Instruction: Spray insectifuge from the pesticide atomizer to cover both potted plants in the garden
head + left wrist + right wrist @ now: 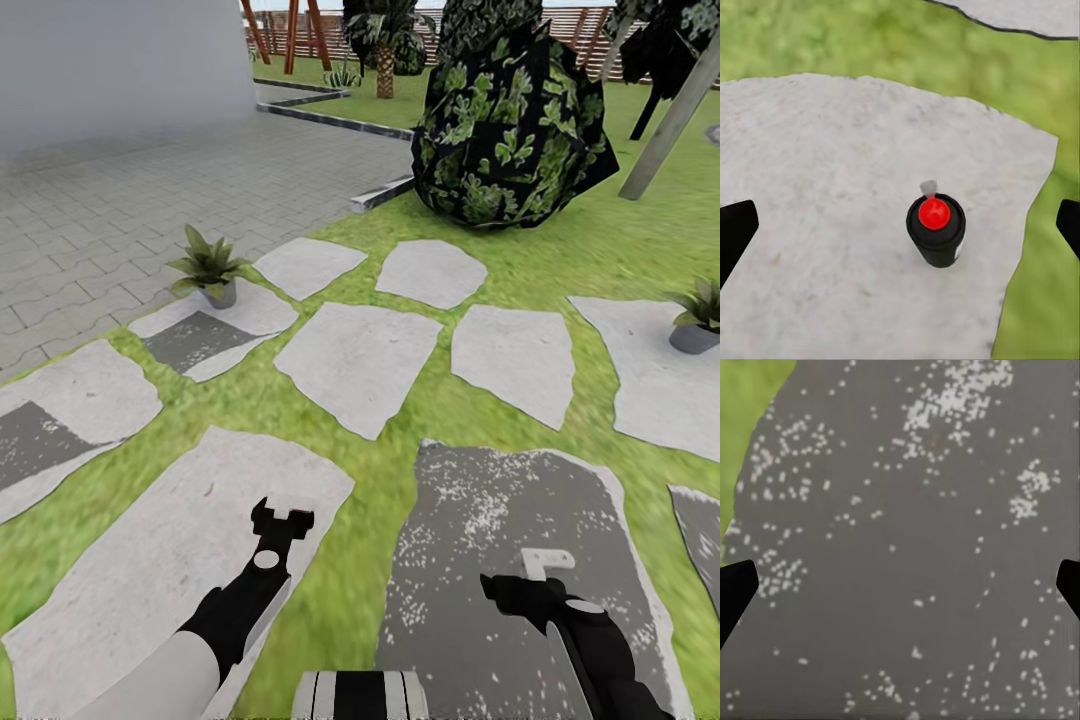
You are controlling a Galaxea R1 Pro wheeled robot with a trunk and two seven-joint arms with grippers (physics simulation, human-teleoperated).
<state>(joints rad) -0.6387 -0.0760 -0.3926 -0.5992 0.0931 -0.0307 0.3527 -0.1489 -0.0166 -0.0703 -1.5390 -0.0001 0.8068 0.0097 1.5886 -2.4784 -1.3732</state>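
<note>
Hovering over pesticide atomizer [936,229], left pincer [900,232] spread.

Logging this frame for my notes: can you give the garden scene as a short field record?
atomizer: pesticide atomizer upright on a pale stepping stone, ungrasped
left end effector: open, above the atomizer
right end effector: open, empty, over a dark grey stone
plants: potted plant at left by the paving; second potted plant at right edge
background: big dark bush

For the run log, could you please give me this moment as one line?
left gripper: open above pesticide atomizer, upright on stepping stone | right gripper: open, empty | potted plants: on stones ahead
</note>
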